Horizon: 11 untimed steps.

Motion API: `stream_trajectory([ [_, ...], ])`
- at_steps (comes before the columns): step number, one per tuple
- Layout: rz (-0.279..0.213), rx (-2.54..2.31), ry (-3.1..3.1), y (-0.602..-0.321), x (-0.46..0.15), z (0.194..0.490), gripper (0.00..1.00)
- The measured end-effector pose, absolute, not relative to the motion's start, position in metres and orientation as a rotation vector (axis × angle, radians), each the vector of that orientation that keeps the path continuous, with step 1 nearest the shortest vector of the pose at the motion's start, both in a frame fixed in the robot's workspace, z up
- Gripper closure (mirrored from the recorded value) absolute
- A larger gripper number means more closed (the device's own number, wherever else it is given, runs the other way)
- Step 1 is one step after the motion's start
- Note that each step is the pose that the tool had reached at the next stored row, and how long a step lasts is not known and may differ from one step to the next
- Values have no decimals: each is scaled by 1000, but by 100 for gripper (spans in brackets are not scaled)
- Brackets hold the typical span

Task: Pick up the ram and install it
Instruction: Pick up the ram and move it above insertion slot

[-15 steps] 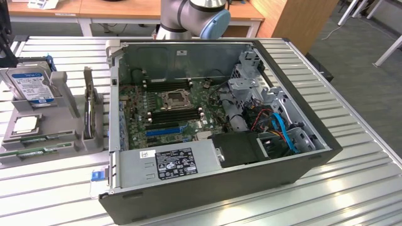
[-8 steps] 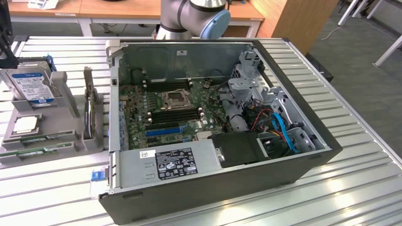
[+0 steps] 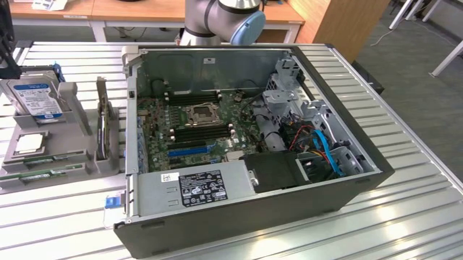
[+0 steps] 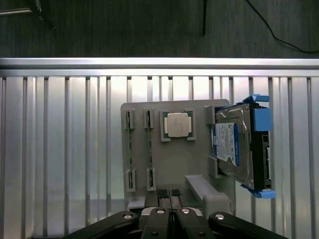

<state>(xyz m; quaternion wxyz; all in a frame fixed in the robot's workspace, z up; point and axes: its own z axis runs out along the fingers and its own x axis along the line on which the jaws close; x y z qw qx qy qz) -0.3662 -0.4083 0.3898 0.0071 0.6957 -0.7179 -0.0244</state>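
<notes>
Green ram sticks, two of them, lie in slots on the grey tray, next to a chip and a drive. The gripper hangs over the tray near the sticks' ends, fingers pressed together and holding nothing. The open case stands just beside the tray.

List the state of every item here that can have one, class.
gripper: shut, holding nothing.
ram: two sticks resting in the grey holder, not picked up.
hard drive: upright in the holder.
computer case: side open, motherboard exposed.
</notes>
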Motion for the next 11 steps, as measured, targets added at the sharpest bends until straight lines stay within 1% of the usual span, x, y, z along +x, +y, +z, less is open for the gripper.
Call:
stream_trajectory([
  [1,-76,2176,-2245,-408,-366,390,89],
  [2,-76,2176,-2245,-408,-366,390,84],
  [3,-76,2176,-2245,-408,-366,390,84],
  [4,-76,2176,-2245,-408,-366,390,76],
  [11,-76,2176,-2245,-408,-366,387,76],
])
